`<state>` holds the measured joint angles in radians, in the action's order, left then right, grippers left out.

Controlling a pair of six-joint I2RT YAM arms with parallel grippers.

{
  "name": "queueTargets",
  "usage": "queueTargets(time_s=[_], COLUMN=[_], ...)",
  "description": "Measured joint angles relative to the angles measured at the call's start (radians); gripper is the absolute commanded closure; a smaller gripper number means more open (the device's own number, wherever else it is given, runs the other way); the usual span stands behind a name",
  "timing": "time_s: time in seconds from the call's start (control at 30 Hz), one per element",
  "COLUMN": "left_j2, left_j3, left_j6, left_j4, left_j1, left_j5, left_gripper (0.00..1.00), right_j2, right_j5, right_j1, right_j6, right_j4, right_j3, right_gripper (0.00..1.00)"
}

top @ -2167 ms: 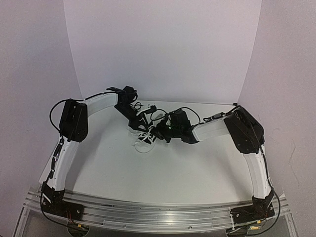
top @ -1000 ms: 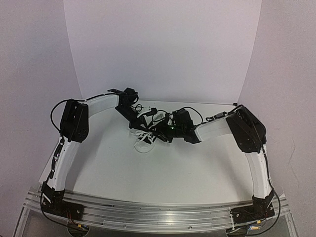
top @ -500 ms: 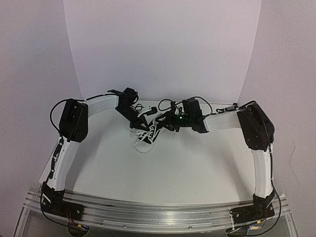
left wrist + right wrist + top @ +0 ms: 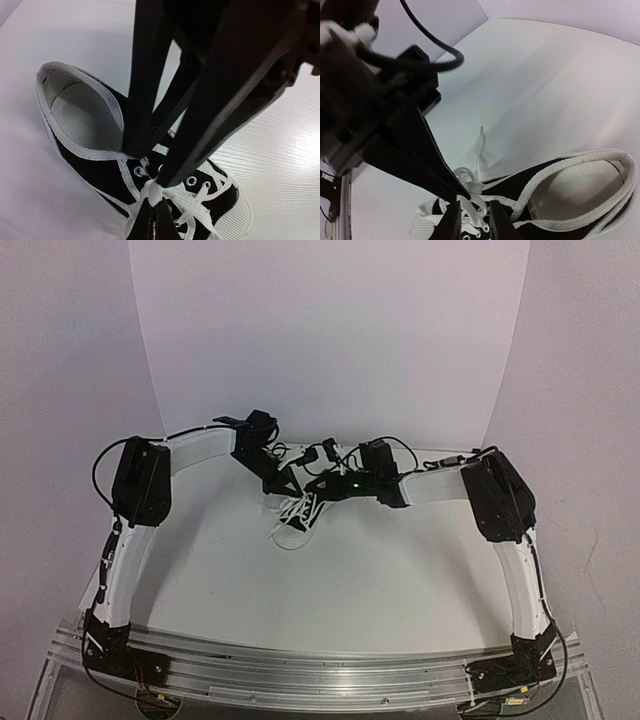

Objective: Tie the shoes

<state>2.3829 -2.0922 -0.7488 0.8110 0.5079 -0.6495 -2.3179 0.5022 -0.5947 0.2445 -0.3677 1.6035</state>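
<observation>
The shoe (image 4: 303,514) is a small black canvas sneaker with a white sole and toe cap, lying mid-table. In the left wrist view its open collar (image 4: 80,115) sits upper left, with eyelets and crossed laces below. My left gripper (image 4: 287,488) (image 4: 151,206) is shut on a folded bit of white lace (image 4: 153,192) over the tongue. My right gripper (image 4: 320,489) (image 4: 472,212) comes in from the other side. Its jaws stand a little apart, straddling the lace (image 4: 470,204) without pinching it. The left fingertips (image 4: 461,191) nearly touch it there.
Loose lace ends trail onto the table (image 4: 400,570) left of the shoe (image 4: 285,538), and one end curls up beyond it (image 4: 481,147). White backdrop walls close the back and sides. An aluminium rail (image 4: 320,675) holds both arm bases at the near edge.
My right gripper has swung up and back over the shoe's laces, and its jaws have widened. The left gripper holds its lace in about the same spot. The shoe has not moved.
</observation>
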Motion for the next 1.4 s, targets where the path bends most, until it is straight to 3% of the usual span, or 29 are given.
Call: queueTargets(time_s=[0.27,0.47,0.73,1.0,1.3,1.4], left_j2=[0.0,0.0,0.0,0.0,0.0,0.0], left_j3=[0.0,0.001,0.032,0.033,0.033,0.033], left_j6=[0.018,0.02,0.021,0.047,0.066,0.069], left_j4=[-0.001,0.0,-0.008,-0.008,-0.007,-0.007], left_j1=[0.0,0.007,0.009,0.008,0.007,0.005], left_j5=[0.012,0.034,0.067,0.069,0.058,0.054], left_gripper=[1.0,1.0,1.0,1.0,1.0,1.0], right_j2=[-0.048,-0.048,-0.048,-0.048,-0.05,-0.052], right_j5=[0.006,0.011,-0.049,-0.064,-0.08,-0.086], right_j1=[-0.003,-0.013,-0.026,-0.029,-0.033,-0.035], right_j6=[-0.101,-0.125,-0.168,-0.178,-0.173,-0.171], right_j4=[0.006,0.011,0.046,0.055,0.07,0.074], right_j3=[0.024,0.023,0.026,0.028,0.045,0.051], right_gripper=[0.81,0.73,0.9,0.79,0.8,0.72])
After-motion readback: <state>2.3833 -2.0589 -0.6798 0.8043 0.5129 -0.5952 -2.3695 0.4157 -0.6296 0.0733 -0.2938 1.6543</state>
